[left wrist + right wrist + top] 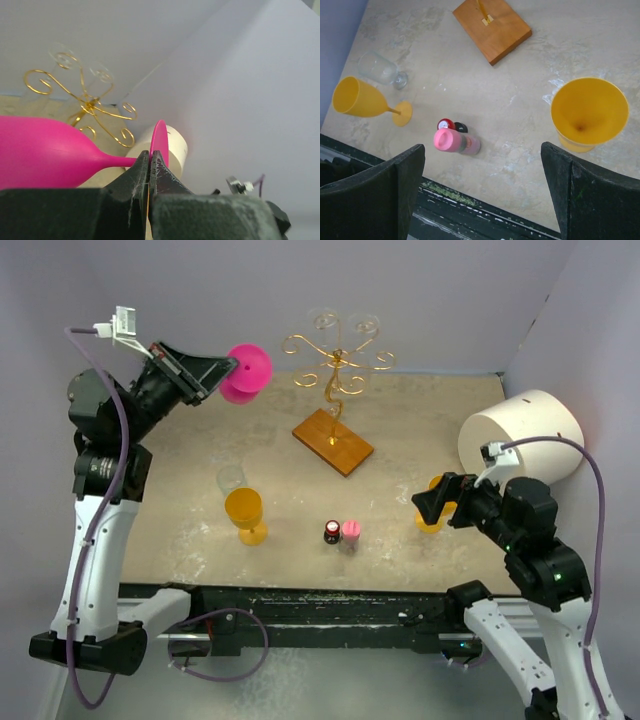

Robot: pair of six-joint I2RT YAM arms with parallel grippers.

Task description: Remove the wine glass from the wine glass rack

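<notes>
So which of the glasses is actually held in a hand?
The pink glass, clamped at its stem by the left hand. The left yellow glass, the right yellow glass and the clear glass sit on the table, ungripped.

Two arms of matching build: white links, black joints, a mauve cable on each.

The left arm (95,530) has a white lower link, black cylindrical joint housings and a black base block. Its mauve cable (124,435) runs from wrist to base, and a small white bracket (122,325) sits at the wrist. The left gripper (150,156) has black wedge fingers, scuffed with whitish dust. The right arm (535,530) repeats these colours and shows a green indicator light (513,538); its cable (598,510) is also mauve. The right gripper (482,150) has broad matte black fingers.
</notes>
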